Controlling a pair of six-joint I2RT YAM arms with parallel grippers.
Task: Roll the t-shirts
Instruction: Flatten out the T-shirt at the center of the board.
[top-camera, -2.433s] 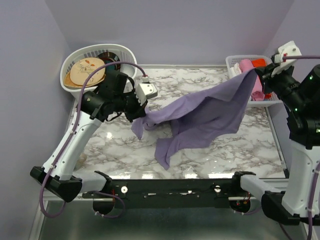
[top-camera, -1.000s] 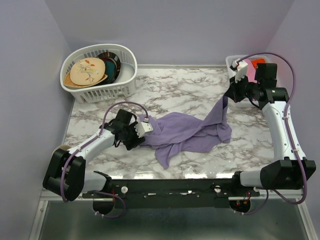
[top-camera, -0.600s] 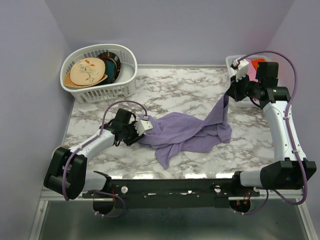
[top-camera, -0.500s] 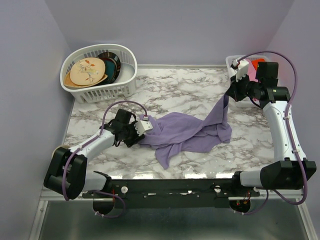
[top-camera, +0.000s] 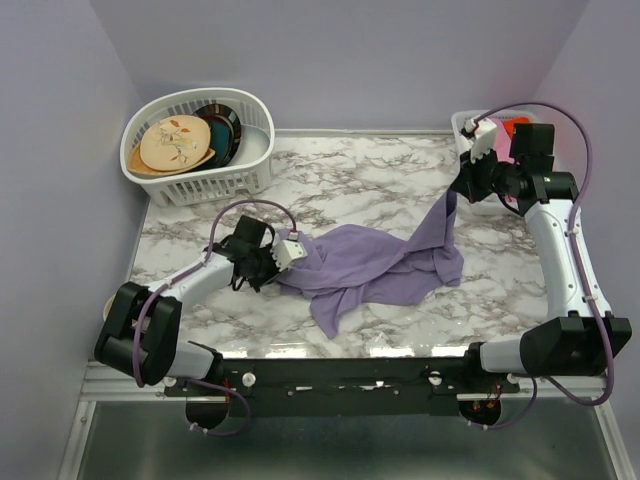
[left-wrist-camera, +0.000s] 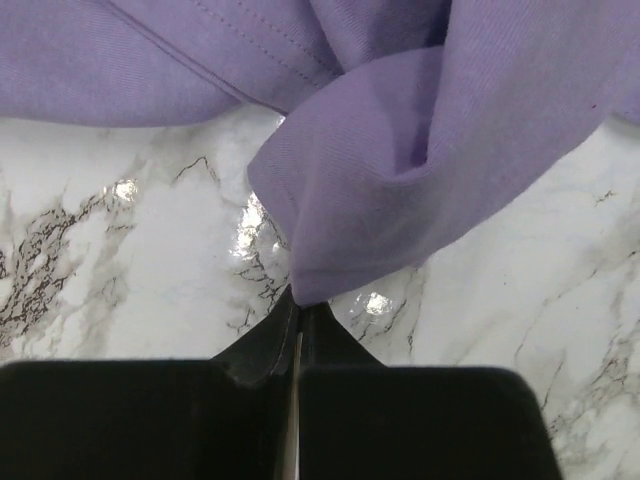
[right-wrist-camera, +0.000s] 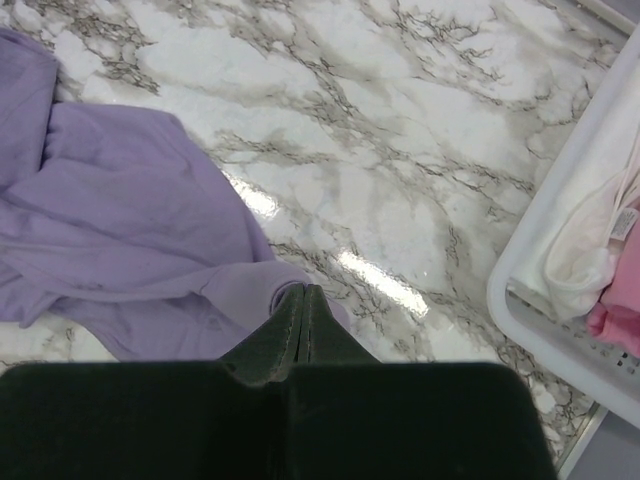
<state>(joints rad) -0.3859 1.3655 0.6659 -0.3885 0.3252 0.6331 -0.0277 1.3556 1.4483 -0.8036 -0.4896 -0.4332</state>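
The lavender t-shirt (top-camera: 380, 260) lies crumpled across the middle of the marble table (top-camera: 380, 180). One corner rises to the upper right, where my right gripper (top-camera: 459, 190) is shut on it. In the right wrist view a fold of the t-shirt (right-wrist-camera: 130, 210) wraps around the closed tips of my right gripper (right-wrist-camera: 303, 292). My left gripper (top-camera: 288, 256) sits low at the shirt's left edge. The left wrist view shows a thick fold of the t-shirt (left-wrist-camera: 450, 150) running down into the tips of my left gripper (left-wrist-camera: 298, 300), which are pinched together on it.
A white laundry basket (top-camera: 215, 180) holding plates stands at the back left. A white bin (top-camera: 468, 124) at the back right holds pink and red cloth. The right wrist view shows this bin (right-wrist-camera: 560, 300) close to the gripper, with white and pink cloth (right-wrist-camera: 610, 325) in it.
The shirt, earlier stretched in the air between both arms, now lies on the table. My left gripper has stayed closed on the shirt's left edge. The right arm has come down and then held still.
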